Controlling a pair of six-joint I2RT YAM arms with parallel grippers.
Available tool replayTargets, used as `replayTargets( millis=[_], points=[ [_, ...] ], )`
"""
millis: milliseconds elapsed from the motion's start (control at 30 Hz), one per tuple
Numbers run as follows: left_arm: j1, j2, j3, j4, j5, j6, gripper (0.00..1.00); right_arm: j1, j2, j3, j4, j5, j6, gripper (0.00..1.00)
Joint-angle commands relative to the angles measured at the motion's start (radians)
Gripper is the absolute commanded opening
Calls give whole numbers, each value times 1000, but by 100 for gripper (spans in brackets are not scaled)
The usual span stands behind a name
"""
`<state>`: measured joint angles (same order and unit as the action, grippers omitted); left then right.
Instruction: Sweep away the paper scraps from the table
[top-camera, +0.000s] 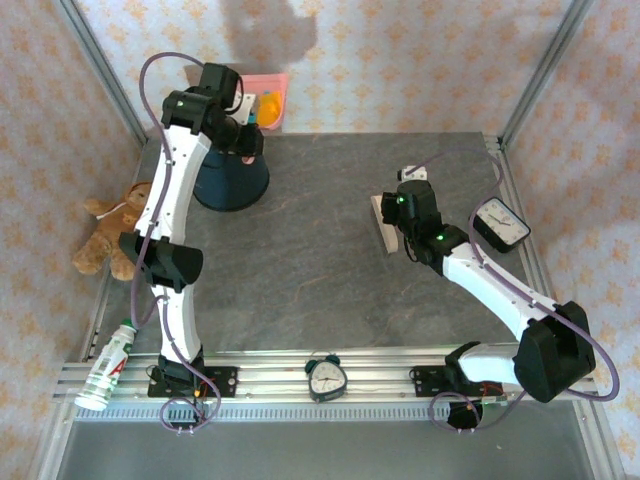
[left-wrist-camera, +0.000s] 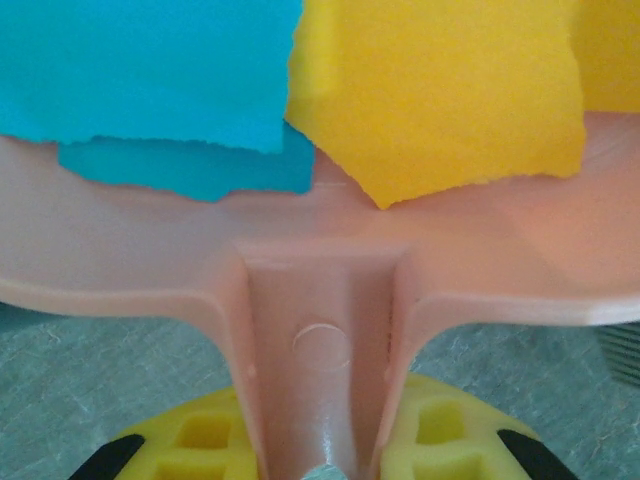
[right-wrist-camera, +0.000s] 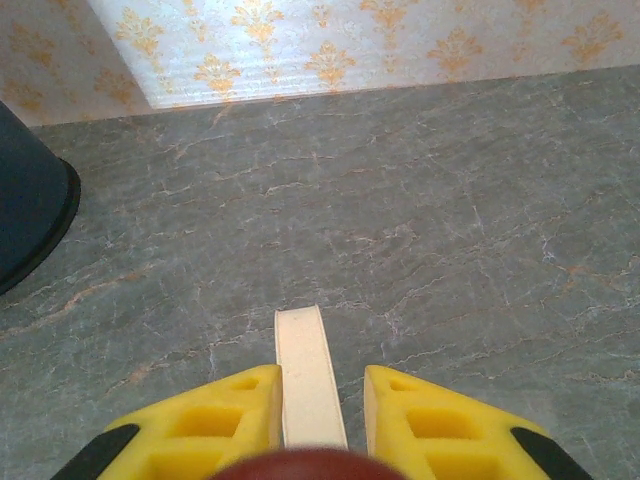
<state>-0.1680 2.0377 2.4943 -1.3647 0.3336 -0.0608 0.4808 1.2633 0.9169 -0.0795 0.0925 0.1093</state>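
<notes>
A pink dustpan (top-camera: 268, 98) is held up at the back of the table (top-camera: 330, 290), beyond the dark bin. My left gripper (top-camera: 249, 120) is shut on its handle (left-wrist-camera: 318, 350), which sits tight between the yellow fingers (left-wrist-camera: 200, 440). Teal and yellow paper scraps (left-wrist-camera: 430, 90) lie in the pan. My right gripper (top-camera: 402, 214) holds a cream brush (top-camera: 385, 226) well up over the right half of the table. In the right wrist view the brush's cream strip (right-wrist-camera: 305, 370) runs out between the fingers (right-wrist-camera: 215, 415), with bare stone-patterned table (right-wrist-camera: 400, 200) ahead.
A dark blue bin (top-camera: 232, 176) stands at the back left, under the left arm. A teddy bear (top-camera: 108, 232) and a bottle (top-camera: 107, 366) lie off the left edge. A white clock (top-camera: 500, 223) sits at the right edge and an alarm clock (top-camera: 326, 378) on the front rail.
</notes>
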Motion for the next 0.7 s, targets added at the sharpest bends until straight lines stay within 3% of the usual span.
replayTargets(
  millis=[0, 667],
  points=[
    [24, -24, 30, 55, 61, -55, 0, -5, -4, 20, 0, 1, 13, 0],
    [160, -24, -65, 353, 274, -333, 0, -5, 0, 28, -9, -2, 15, 0]
  ],
)
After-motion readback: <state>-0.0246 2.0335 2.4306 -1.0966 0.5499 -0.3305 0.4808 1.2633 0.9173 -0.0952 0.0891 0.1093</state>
